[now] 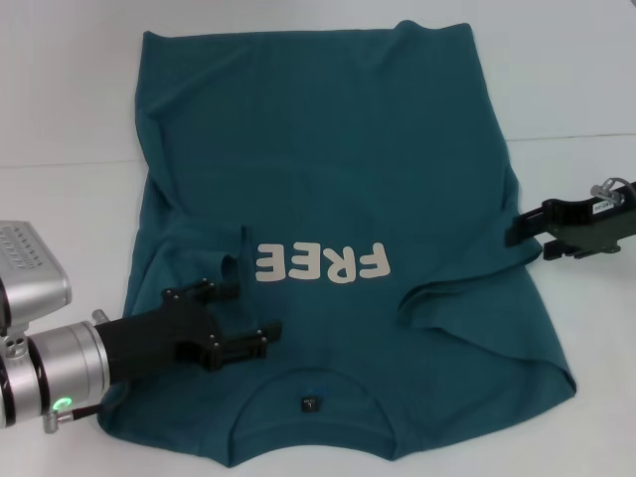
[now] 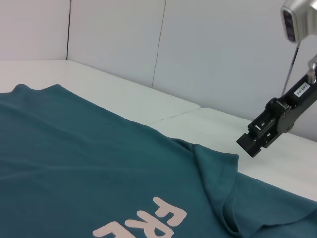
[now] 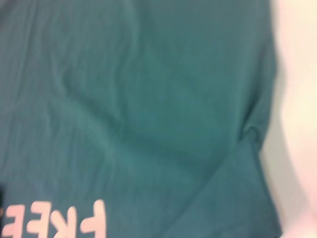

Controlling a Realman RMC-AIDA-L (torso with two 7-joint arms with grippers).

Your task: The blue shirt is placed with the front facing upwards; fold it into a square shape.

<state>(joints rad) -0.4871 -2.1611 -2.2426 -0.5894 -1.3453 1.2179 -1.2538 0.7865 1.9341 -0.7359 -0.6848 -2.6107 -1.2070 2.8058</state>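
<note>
The blue shirt [image 1: 328, 169] lies front up on the white table [image 1: 60, 119], collar toward me, with cream "FREE" lettering [image 1: 323, 261] and a small black neck label [image 1: 310, 403]. Both sleeves are folded inward onto the chest; the right fold [image 1: 467, 308] forms a ridge. My left gripper [image 1: 256, 313] hovers open over the shirt beside the lettering, holding nothing. My right gripper [image 1: 525, 241] stands open at the shirt's right edge, empty; the left wrist view shows it [image 2: 250, 144] above the table beside the cloth [image 2: 74, 158]. The right wrist view shows shirt fabric [image 3: 148, 99], some of the lettering and white table at the right.
White table surface surrounds the shirt on the left, right and far side. A pale wall [image 2: 198, 44] stands behind the table.
</note>
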